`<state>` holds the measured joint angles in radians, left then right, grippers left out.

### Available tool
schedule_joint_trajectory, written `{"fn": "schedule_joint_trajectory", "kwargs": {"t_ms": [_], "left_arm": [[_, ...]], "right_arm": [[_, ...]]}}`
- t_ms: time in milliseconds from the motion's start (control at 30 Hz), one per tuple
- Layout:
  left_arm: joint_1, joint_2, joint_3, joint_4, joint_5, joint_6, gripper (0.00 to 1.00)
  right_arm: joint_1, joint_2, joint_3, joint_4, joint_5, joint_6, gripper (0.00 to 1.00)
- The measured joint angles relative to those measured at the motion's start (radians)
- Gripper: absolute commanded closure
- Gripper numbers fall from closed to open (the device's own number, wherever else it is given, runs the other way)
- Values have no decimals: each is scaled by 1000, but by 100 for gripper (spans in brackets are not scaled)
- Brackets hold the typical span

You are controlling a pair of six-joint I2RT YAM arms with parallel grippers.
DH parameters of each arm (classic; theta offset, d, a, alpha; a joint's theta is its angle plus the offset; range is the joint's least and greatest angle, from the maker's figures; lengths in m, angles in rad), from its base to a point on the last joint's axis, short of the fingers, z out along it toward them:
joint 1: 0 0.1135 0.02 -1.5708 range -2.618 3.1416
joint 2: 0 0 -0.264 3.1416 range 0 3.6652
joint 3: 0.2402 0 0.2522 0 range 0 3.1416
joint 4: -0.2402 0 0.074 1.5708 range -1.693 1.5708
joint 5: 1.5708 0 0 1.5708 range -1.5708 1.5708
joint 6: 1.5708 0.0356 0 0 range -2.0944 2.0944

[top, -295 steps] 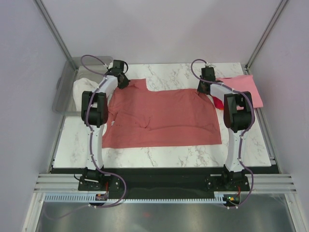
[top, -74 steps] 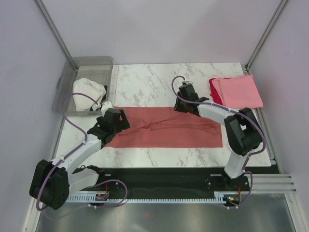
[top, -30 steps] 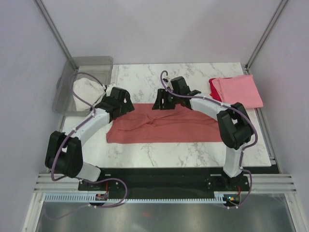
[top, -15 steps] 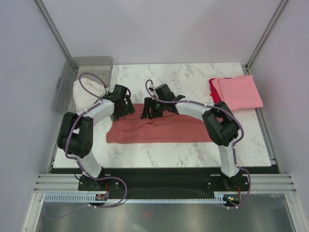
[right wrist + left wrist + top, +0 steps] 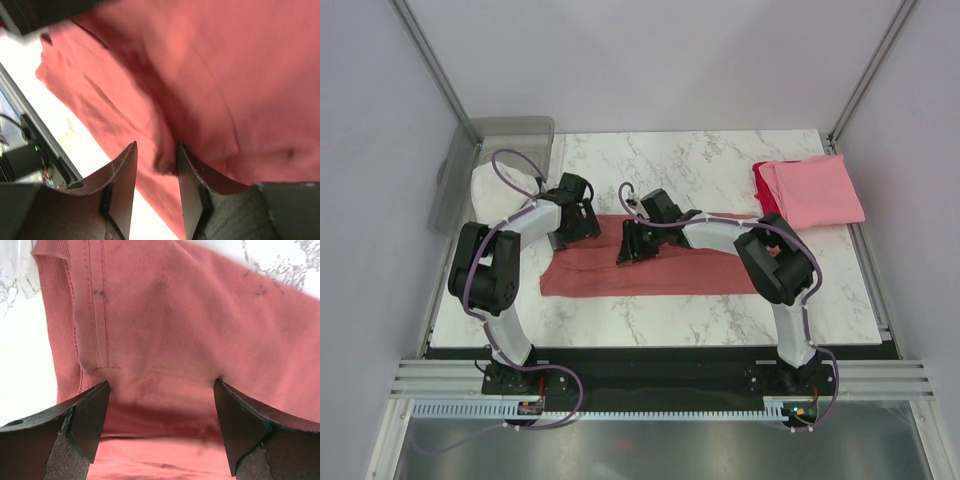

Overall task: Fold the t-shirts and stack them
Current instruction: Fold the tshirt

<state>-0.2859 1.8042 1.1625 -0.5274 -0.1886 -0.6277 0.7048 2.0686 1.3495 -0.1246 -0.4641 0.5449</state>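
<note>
Spread flat earlier, the salmon-red t-shirt (image 5: 695, 272) is now seen doubled into a band, pinched by the right claw (image 5: 155, 150), the left claw (image 5: 160, 390) held apart.

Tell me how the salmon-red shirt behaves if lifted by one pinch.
The salmon-red shirt will likely sag limply: it wrinkles and bunches at the right gripper. Probably light, since it lies thin and flat. Pushed, it might crumple, not slide.

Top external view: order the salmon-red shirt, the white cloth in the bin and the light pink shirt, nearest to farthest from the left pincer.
1. salmon-red shirt, under the left pincer
2. white cloth, left, in the bin
3. light pink shirt, far right
</note>
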Motion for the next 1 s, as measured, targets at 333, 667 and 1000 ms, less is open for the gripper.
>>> {"fn": "schedule_joint_trajectory", "kwargs": {"t_ms": [333,667,1000], "left_arm": [[11,7,1,-18,8,0,8],[11,7,1,-18,8,0,9],[11,7,1,-21,19,0,9]], "right_arm": [[0,-201,-278,36,-16,-40,41],[5,-243,-225,72,-14,-53,11],[8,-88,-8,127,-55,-72,10]]}}
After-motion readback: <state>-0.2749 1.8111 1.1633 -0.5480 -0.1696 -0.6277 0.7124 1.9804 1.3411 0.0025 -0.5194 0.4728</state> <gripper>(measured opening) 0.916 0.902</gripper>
